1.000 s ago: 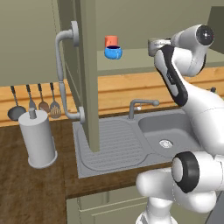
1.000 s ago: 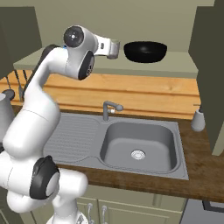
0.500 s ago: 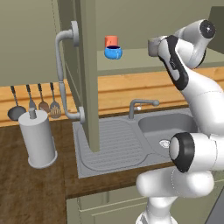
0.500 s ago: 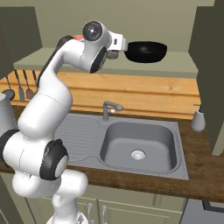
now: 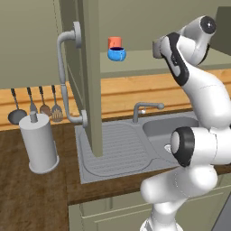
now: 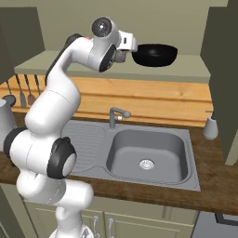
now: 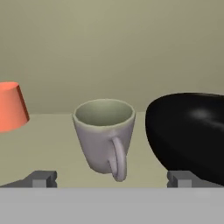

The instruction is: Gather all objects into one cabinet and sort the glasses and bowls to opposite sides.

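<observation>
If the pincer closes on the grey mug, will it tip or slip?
The grey mug narrows toward its base, so it may tip if pushed high. Its smooth wall looks slippery. The handle faces the open pincer and could turn the mug.

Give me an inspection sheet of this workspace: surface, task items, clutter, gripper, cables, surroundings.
Surface: olive cabinet shelf, flat, holding the tableware; wooden counter below it.
Job's things: grey mug upright, handle toward the camera, centred ahead of the fingers; orange-red cup to one side of it; black dish close on the other side; blue bowl in front of the cup in the left base view.
Clutter: paper towel roll on the counter and hanging utensils above it.
Gripper: gripper open, higher than the mug, holding nothing.
Cables: nothing seen.
Surroundings: open cabinet door with long grey handle; sink and faucet.
</observation>
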